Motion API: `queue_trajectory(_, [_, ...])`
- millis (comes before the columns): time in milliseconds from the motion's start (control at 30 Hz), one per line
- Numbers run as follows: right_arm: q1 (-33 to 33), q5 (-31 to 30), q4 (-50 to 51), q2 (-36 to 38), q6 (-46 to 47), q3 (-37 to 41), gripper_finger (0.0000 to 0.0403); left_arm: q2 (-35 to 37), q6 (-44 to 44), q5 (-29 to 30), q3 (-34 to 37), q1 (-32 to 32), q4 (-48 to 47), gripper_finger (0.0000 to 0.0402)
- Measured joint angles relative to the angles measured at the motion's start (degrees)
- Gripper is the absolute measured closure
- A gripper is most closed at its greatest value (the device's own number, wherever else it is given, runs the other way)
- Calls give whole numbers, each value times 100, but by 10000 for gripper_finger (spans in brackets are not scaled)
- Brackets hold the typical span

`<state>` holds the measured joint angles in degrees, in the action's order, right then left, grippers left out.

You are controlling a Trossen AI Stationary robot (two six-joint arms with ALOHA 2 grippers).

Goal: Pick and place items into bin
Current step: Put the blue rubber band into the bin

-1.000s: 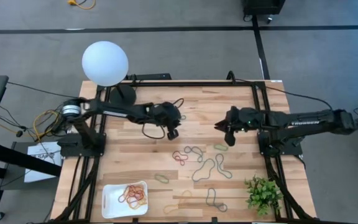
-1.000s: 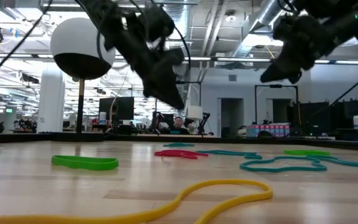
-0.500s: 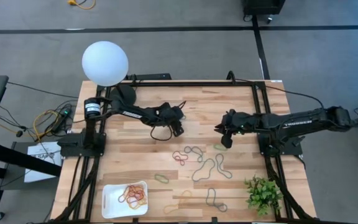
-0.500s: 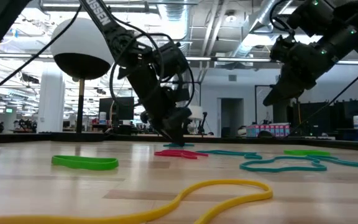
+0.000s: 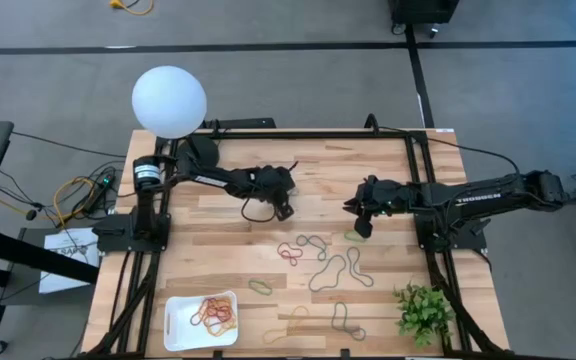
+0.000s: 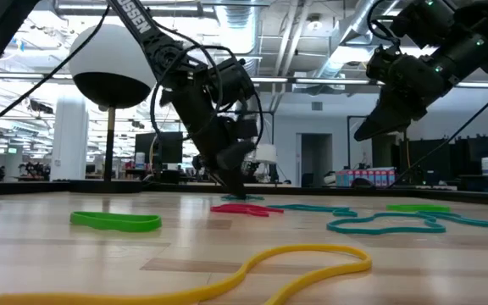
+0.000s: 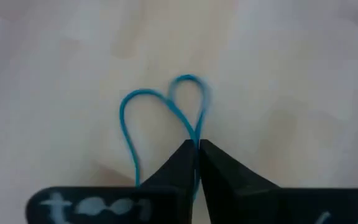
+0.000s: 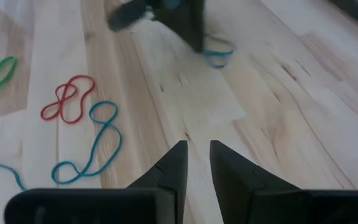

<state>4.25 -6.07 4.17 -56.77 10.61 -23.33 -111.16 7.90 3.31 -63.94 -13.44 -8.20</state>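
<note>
My left gripper (image 5: 283, 210) is low over the far middle of the table, shut on a thin teal band (image 7: 160, 112); the right wrist view shows that band (image 8: 218, 53) under it. My right gripper (image 5: 358, 228) hovers open above a green band (image 5: 355, 237) and touches nothing. More bands lie flat on the wood: red (image 5: 288, 252), teal-grey ones (image 5: 328, 272), green (image 5: 259, 286), yellow (image 5: 286, 325). The white bin (image 5: 174, 322) sits at the near left corner with orange and red bands in it. My left gripper pinches the teal band between its two fingertips (image 7: 190, 155), where two strands of the loop (image 7: 197, 134) run together. The fingers slant down from the table's left. The rest of the loop spreads out beyond the tips, close to the wood; whether it rests there I cannot tell.
A white globe lamp (image 5: 169, 101) stands at the far left corner, and a green leafy plant (image 5: 423, 310) at the near right corner. Black frame rails (image 5: 428, 200) run along the table's sides. Bare wood lies between the two grippers.
My left gripper has come down from well above the table to just over the wood near the red band, and is still moving. My right gripper has sunk a little over the green band. The bands on the table have not moved.
</note>
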Motion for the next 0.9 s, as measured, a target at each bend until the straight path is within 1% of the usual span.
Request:
queue_trajectory(100, [-4, 0, -39, 0, 29, -2, 339, 464, -156, -816, -155, 97, -743, 399])
queue_trajectory(200, [-4, 2, -38, 0, 139, -2, 339, 1100, -354, -1329, -284, 283, -1770, 400])
queue_trajectory(300, [-4, 1, -36, 0, 140, -2, 339, 1803, -396, -1519, -340, 670, -2798, 401])
queue_trajectory(367, [-4, 2, -36, 0, 142, -2, 339, 2313, -274, -1494, -355, 1108, -3375, 401])
queue_trajectory(467, [-4, 2, -36, 0, 142, -2, 339, 2886, 289, -1058, -350, 1973, -3984, 401])
queue_trajectory(533, [-4, 2, -36, 0, 142, -2, 339, 3151, 879, -724, -350, 2641, -4096, 401])
queue_trajectory(600, [-4, 2, -36, 0, 144, -2, 339, 3279, 1667, -420, -352, 3353, -4076, 401])
queue_trajectory(700, [-4, 2, -36, 0, 146, -2, 339, 3238, 2749, 156, -352, 4387, -4069, 401])
queue_trajectory(767, [-4, 2, -36, 0, 157, -2, 339, 3082, 3361, 608, -352, 4960, -4057, 401])
queue_trajectory(833, [-9, 8, -36, 0, 214, -2, 339, 2848, 3960, 925, -350, 5438, -4059, 401])
queue_trajectory(900, [-9, 9, -41, -42, 394, -7, 339, 2624, 4509, 1071, -350, 5804, -4056, 401])
